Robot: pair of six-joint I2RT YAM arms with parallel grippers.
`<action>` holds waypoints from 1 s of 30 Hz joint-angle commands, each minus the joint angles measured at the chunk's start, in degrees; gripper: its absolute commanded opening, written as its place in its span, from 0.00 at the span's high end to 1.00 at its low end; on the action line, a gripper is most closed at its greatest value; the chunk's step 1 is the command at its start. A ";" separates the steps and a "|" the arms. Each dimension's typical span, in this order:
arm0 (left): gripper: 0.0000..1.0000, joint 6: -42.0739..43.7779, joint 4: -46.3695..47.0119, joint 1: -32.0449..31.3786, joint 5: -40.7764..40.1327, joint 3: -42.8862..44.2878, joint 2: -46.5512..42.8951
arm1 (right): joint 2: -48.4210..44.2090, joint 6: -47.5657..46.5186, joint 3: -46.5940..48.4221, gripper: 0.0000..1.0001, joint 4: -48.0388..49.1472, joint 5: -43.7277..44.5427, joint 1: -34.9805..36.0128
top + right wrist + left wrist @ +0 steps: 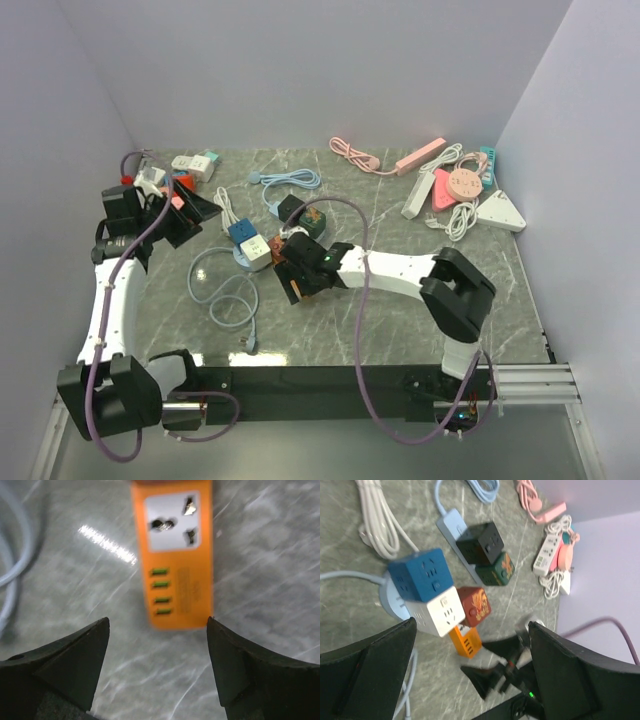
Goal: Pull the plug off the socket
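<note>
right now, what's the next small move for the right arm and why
Probably ease the right gripper forward and down until its open jaws straddle the orange adapter. The adapter lies just ahead, roughly centred between the jaws, not yet gripped, and seems seated against the red-brown cube.

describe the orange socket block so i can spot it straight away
On the grey marble table, look at the cluster of cube sockets mid-table. At its near edge, next to the white cube and red-brown cube, lies the orange block, just ahead of the right gripper. It alone is orange and long, with four green slots.
</note>
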 commanded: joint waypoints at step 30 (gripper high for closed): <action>0.01 4.06 -10.17 -39.92 -20.75 7.26 11.96 | -9.92 -0.70 -24.82 1.00 14.58 1.20 -3.22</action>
